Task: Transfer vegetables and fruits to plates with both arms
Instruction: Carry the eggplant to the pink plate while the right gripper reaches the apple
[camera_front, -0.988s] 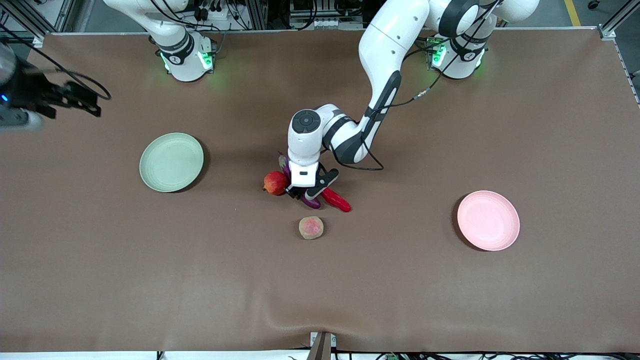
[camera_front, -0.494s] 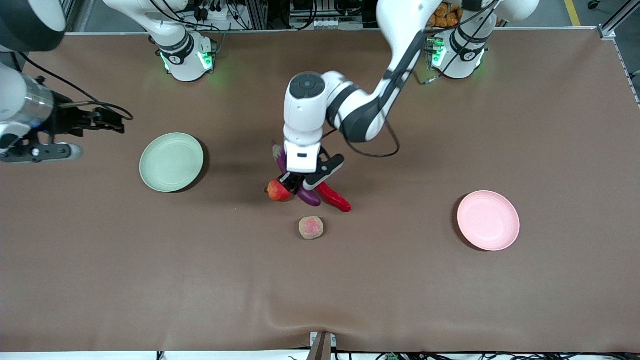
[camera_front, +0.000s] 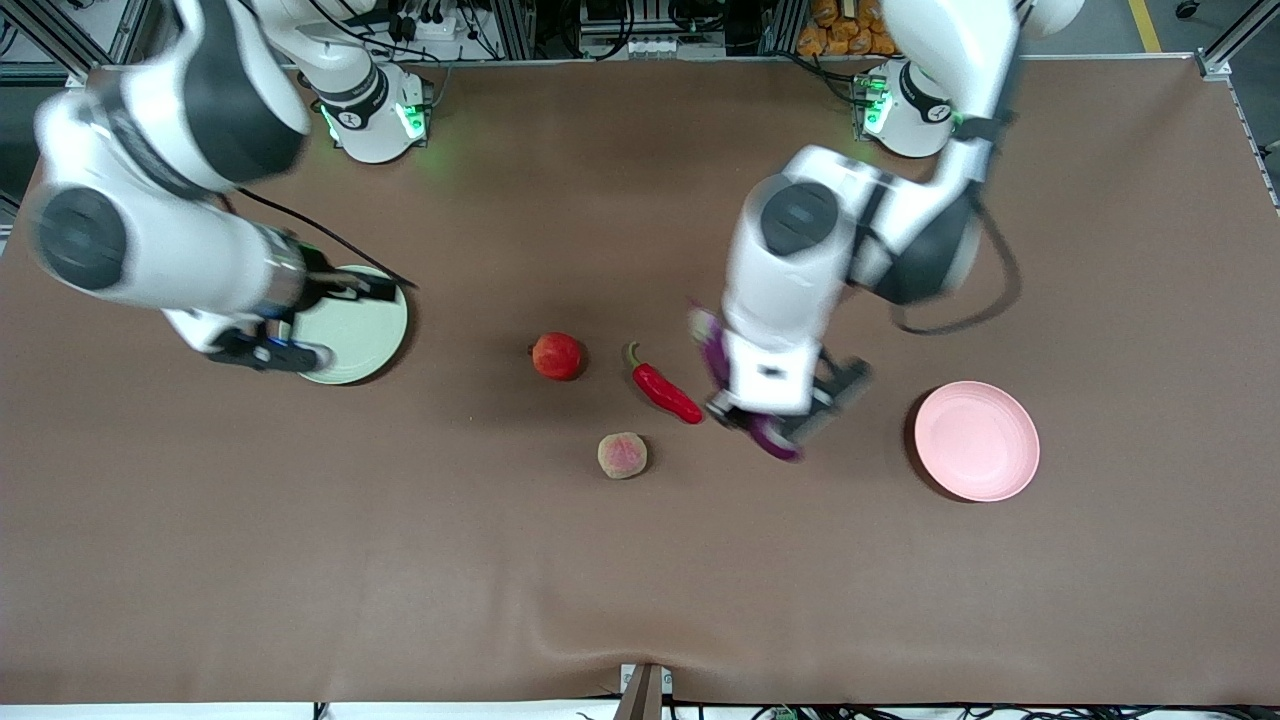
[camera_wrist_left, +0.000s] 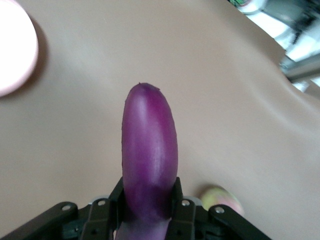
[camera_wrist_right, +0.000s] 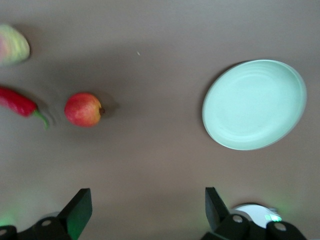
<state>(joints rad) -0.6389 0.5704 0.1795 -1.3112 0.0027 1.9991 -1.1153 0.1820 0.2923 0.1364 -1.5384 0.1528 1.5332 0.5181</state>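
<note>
My left gripper (camera_front: 762, 418) is shut on the purple eggplant (camera_front: 712, 348) and holds it in the air over the table between the red chili pepper (camera_front: 665, 393) and the pink plate (camera_front: 977, 441). In the left wrist view the eggplant (camera_wrist_left: 149, 150) sticks out between the fingers (camera_wrist_left: 176, 200). My right gripper (camera_front: 262, 352) hangs open and empty over the green plate's (camera_front: 360, 330) edge; its fingers (camera_wrist_right: 80, 207) stand wide apart. The red fruit (camera_front: 557, 357) and the yellowish-green fruit (camera_front: 622, 455) lie on the table mid-way.
The right wrist view shows the green plate (camera_wrist_right: 255, 105), red fruit (camera_wrist_right: 82, 109), chili (camera_wrist_right: 17, 102) and yellowish-green fruit (camera_wrist_right: 12, 45). The left wrist view shows the pink plate (camera_wrist_left: 15, 47) and the yellowish-green fruit (camera_wrist_left: 222, 200). Both plates are empty on the brown tabletop.
My left gripper lifted the eggplant out of the pile and carried it toward the pink plate. The red fruit shifted slightly. My right arm swung in from the table's end to over the green plate.
</note>
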